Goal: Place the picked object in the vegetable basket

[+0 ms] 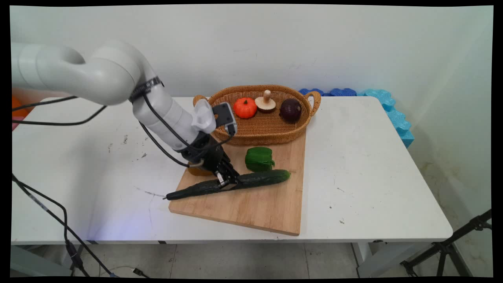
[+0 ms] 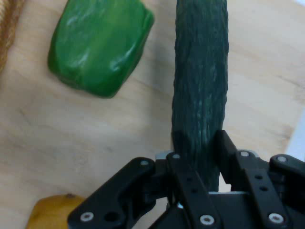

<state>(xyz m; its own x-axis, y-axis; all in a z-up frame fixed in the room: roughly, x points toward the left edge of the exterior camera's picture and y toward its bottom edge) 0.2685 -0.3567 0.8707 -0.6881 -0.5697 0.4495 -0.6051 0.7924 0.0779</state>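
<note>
the table (image 1: 373, 165) carries a board (image 1: 255, 208), and the tool works over the board's near-left part. at the board's far edge, well beyond the tool, stands a basket (image 1: 267, 129) holding a pumpkin (image 1: 245, 107), a mushroom (image 1: 266, 102) and an onion (image 1: 290, 109).

the tool (image 1: 227, 181) is low over the board, its two fingers closed against the sides of a cucumber (image 1: 259, 178) about midway along its length. the hand view confirms this: the cucumber (image 2: 200, 86) runs straight out from between the fingers (image 2: 228, 149), which pinch it. the cucumber is held just off the board, its lift already begun.

a pepper (image 1: 258, 158) sits just beyond the cucumber, near the tool but apart from it. a yellowish item (image 1: 198, 171), largely hidden by the arm, lies close behind the tool; in the hand view it (image 2: 50, 212) shows at the lower left corner.

judgement: the step in hand is the lift of the cucumber. it calls for a level, steady rise, as the long ends may tip.
</note>
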